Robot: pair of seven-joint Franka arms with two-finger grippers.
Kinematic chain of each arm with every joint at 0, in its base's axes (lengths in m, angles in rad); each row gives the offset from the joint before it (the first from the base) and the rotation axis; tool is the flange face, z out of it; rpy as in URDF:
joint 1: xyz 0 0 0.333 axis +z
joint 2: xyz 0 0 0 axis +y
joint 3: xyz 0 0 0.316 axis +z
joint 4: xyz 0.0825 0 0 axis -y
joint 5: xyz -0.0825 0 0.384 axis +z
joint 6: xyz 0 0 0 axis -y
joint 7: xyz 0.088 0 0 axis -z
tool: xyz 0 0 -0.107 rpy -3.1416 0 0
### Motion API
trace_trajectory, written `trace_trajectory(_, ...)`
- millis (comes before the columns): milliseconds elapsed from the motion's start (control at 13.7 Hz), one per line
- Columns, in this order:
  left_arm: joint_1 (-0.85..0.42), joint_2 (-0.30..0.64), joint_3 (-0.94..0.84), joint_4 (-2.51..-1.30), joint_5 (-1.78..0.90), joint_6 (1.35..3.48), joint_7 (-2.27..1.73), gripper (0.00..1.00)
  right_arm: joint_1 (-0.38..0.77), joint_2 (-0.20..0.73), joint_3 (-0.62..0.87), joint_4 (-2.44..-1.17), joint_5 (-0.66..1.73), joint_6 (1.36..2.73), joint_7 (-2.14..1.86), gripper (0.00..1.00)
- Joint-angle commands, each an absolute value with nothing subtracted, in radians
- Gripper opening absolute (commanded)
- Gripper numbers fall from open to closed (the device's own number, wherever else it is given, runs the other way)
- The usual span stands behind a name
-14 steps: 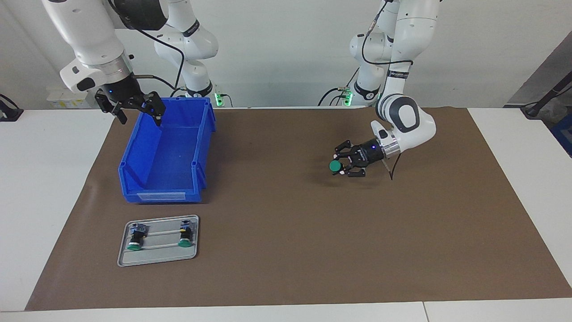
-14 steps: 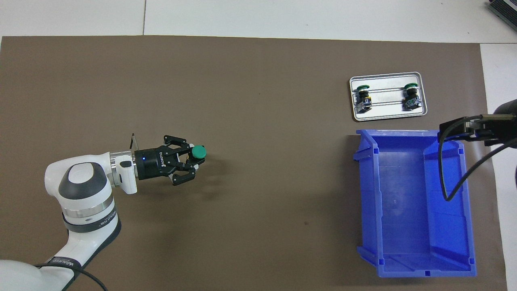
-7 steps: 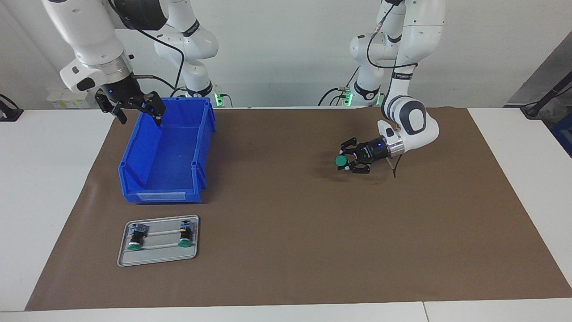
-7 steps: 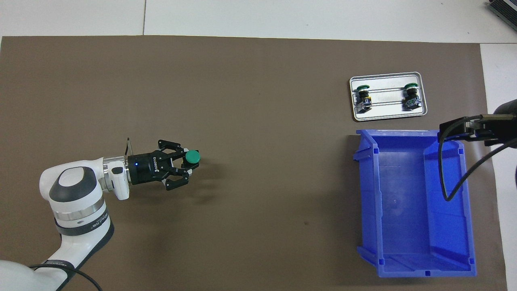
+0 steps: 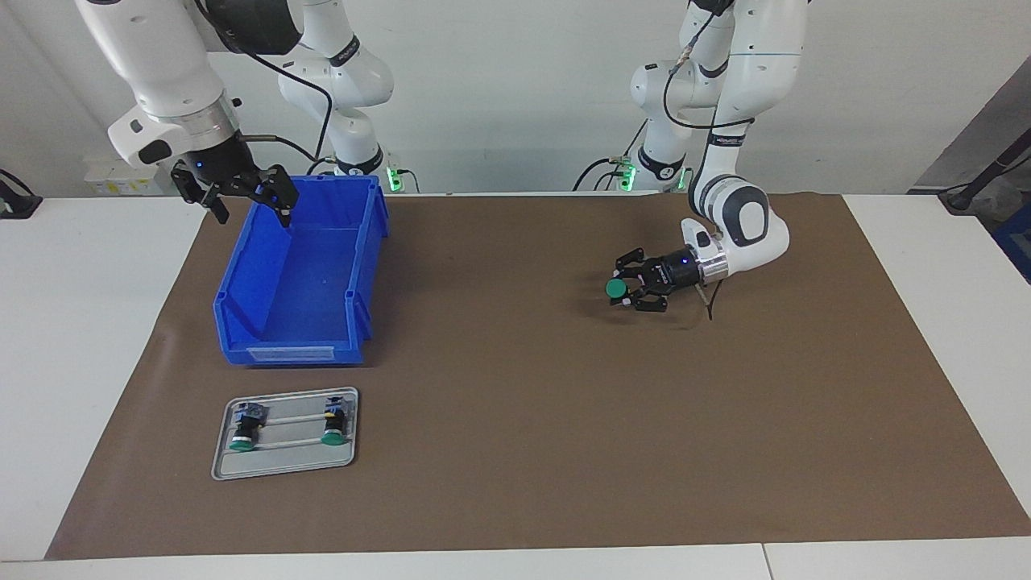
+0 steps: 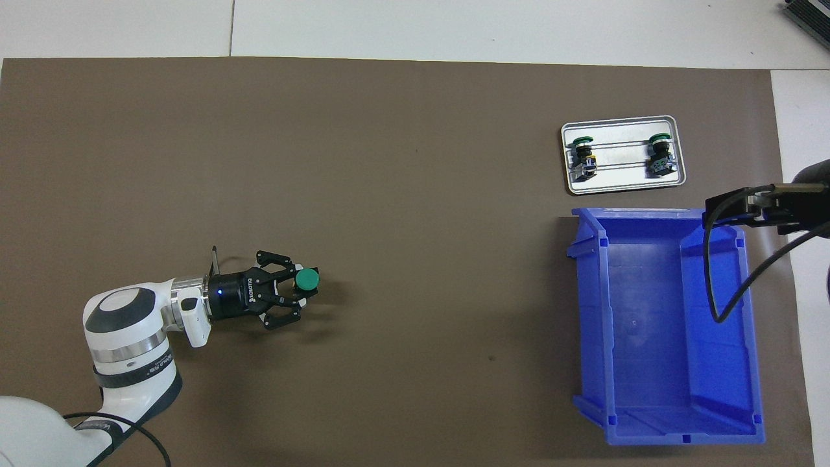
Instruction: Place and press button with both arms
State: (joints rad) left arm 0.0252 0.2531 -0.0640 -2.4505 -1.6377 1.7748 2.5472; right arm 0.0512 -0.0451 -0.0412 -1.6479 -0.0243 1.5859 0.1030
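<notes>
Overhead view: my left fingers were clamped on button, lower left of frame, low over brown mat; in facing view, right of centre. Button stood upright in grip, long axis roughly vertical, green cap pointing up. Judged it light, rigid, smooth plastic; best held across black body, cap left free. My right fingers were spread apart, empty, waiting over blue bin rim, upper left of facing view. Two spare buttons lay on tray.
</notes>
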Motion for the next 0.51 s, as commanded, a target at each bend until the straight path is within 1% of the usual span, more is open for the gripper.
trace_trajectory(0, 0.051, 0.301, -0.069, -2.444, -1.664, 1.714, 2.62, 0.0, 0.049, -0.044, -0.038, -1.638, -0.017, 1.571, 0.11, 1.0)
trace_trajectory(439, 0.017, 0.301, -0.069, -2.448, -1.667, 1.724, 2.631, 0.0, 0.049, -0.043, -0.038, -1.638, -0.017, 1.571, 0.11, 1.0)
